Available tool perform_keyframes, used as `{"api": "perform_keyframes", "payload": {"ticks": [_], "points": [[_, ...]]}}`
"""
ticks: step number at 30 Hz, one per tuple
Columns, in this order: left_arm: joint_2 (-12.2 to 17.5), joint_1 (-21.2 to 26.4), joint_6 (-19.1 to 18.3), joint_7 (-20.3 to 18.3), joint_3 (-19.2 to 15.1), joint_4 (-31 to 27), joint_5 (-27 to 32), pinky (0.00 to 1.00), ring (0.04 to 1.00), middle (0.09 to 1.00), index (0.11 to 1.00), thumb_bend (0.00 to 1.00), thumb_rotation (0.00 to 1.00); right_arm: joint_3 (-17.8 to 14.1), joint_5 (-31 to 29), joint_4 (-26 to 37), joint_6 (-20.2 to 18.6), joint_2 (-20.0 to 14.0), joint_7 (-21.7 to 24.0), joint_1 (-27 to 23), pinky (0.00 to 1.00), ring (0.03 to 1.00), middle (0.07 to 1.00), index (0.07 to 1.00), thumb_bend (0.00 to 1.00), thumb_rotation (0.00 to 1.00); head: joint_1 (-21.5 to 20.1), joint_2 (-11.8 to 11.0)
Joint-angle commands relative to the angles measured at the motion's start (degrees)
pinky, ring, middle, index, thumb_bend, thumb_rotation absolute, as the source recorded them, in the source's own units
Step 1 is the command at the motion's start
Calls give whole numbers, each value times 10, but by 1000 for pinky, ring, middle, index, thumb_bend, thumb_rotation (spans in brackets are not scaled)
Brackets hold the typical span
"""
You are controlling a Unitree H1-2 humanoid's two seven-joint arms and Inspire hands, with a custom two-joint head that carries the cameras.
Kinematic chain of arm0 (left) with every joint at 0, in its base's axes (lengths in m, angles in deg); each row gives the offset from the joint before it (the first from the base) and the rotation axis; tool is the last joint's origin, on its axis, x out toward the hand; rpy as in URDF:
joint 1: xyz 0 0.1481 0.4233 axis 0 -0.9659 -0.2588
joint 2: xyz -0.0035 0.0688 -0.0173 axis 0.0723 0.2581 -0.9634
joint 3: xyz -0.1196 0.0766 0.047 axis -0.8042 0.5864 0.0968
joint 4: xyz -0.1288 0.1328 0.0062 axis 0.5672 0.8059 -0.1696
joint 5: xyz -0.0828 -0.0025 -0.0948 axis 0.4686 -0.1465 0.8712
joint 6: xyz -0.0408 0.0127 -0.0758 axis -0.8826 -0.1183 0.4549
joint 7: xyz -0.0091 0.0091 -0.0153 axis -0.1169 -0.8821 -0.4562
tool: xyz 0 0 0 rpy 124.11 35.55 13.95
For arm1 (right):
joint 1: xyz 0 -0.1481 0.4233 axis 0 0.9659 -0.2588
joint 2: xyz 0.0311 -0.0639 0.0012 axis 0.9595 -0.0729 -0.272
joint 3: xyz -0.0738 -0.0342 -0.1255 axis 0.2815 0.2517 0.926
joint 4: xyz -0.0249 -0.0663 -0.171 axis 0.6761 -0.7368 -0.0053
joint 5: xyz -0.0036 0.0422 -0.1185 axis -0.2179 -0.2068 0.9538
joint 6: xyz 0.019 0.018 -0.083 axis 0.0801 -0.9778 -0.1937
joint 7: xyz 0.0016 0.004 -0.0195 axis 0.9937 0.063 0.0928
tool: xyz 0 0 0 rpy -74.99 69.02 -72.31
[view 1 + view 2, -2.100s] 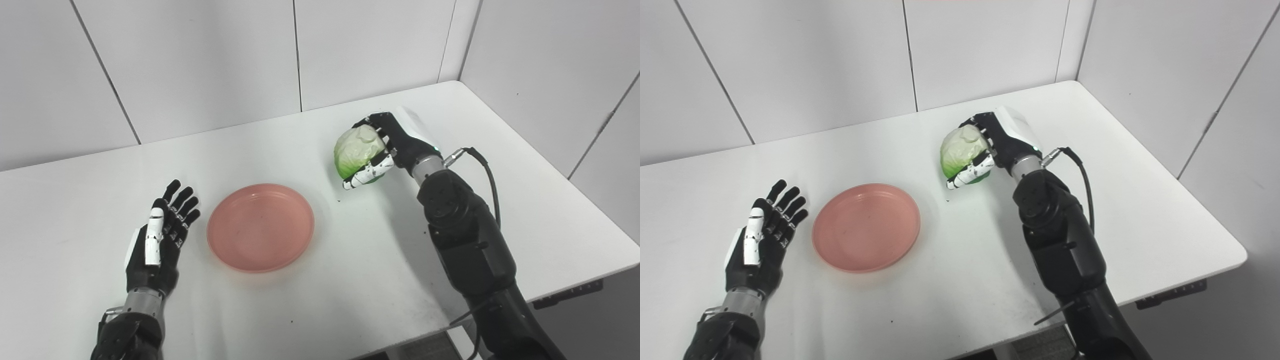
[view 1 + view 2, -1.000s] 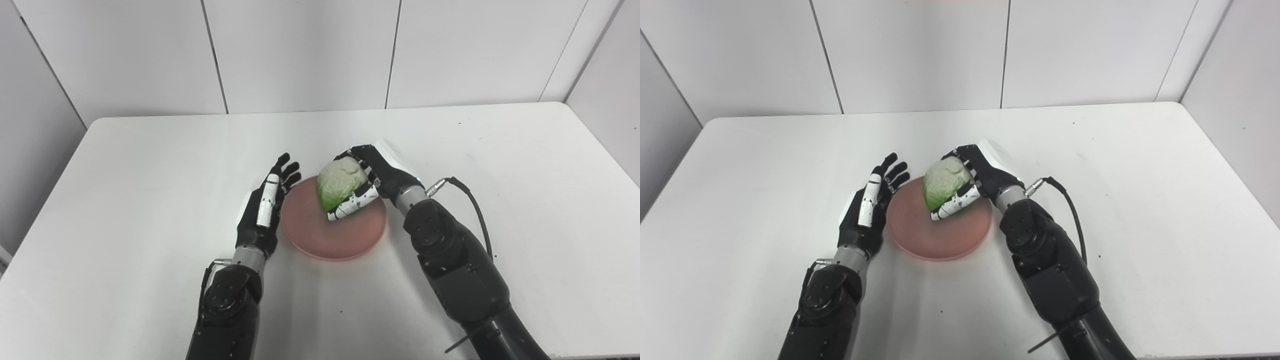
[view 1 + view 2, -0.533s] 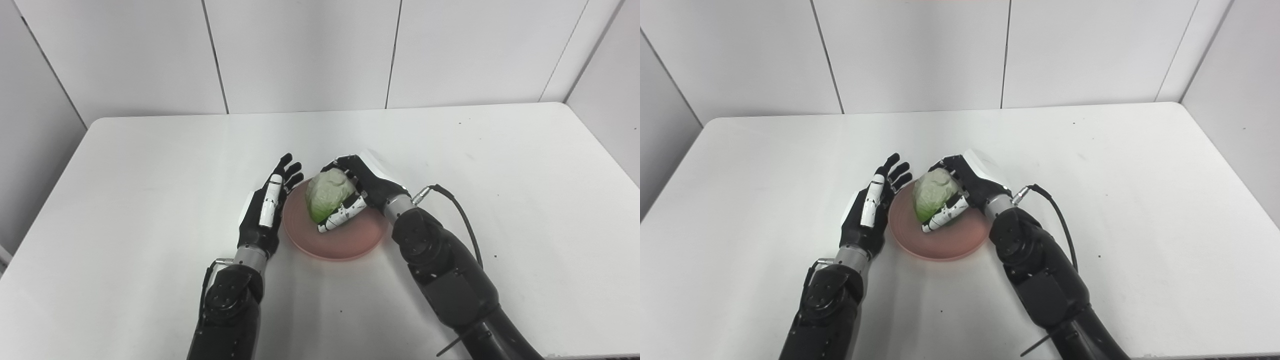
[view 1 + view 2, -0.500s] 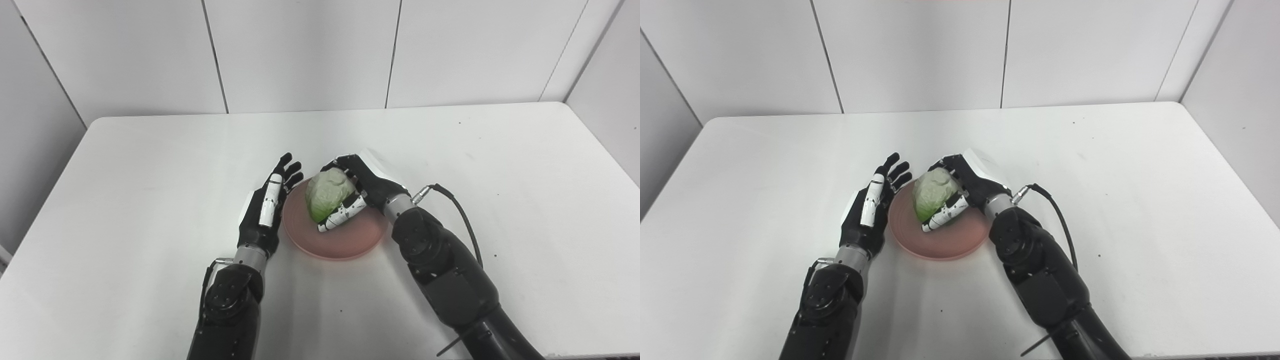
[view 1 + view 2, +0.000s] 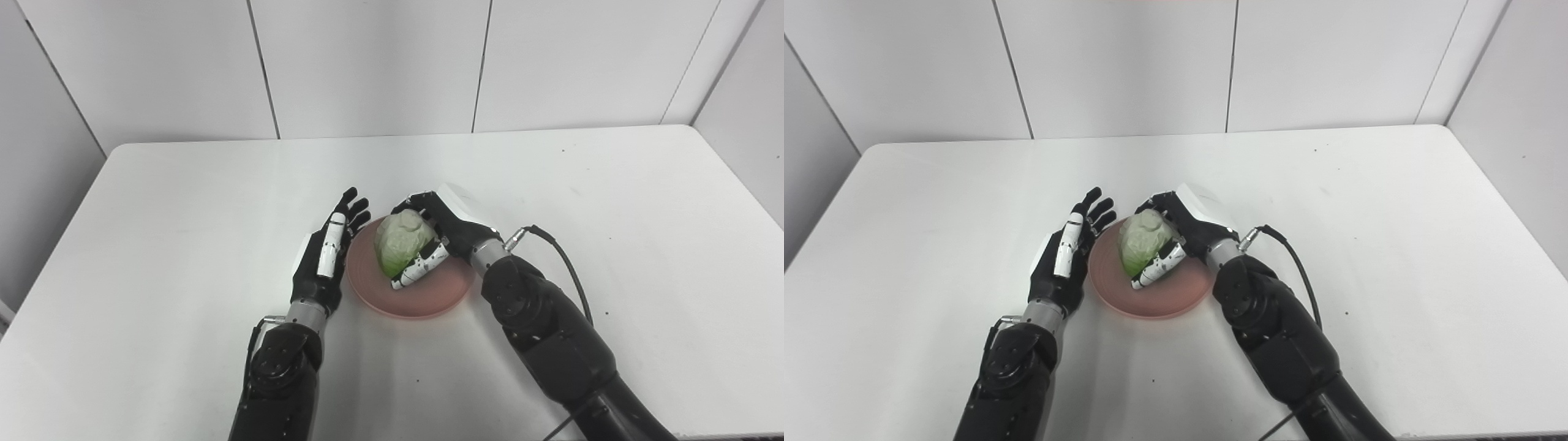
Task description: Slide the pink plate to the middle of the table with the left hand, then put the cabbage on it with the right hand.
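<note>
Since half a second ago little has shifted: the right hand has turned slightly and eased the cabbage a touch lower over the plate, while everything else has stayed put.

Just left of centre frame, the left hand [image 5: 323, 260] stands on edge with its fingers straight and apart, holding nothing, its palm just beside the plate's left rim. It looks parked there as a stop, likely to keep the dish from sliding while it is loaded.

At centre sits the pink plate [image 5: 429, 297], about mid-table, so the sliding step appears done. Above its left half is the cabbage [image 5: 398, 245], pale on top and green below, low over the dish; whether its base touches the surface I cannot tell.

Right of it, the right hand [image 5: 444, 236] is clamped on the cabbage, fingers round the far side and thumb across the near side, its arm entering from the lower right with a black cable [image 5: 566, 263] looping off the wrist.

Around them the white table [image 5: 643, 202] carries only a few dark specks, and nothing blocks the release.
</note>
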Motion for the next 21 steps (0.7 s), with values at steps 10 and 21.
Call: {"api": "perform_keyframes", "payload": {"ticks": [10, 21], "points": [[2, -4, -27, -5, 4, 5, 1, 910, 935, 939, 931, 476, 1000, 16, 30, 52, -9, -28, 56, -11, 626, 831, 913, 965, 963, 530, -3, 1], [-3, -5, -30, -6, 3, 0, 4, 918, 947, 941, 920, 466, 1000, 2, 27, 71, 7, -28, 44, -9, 699, 892, 971, 1000, 1000, 688, -3, 1]]}}
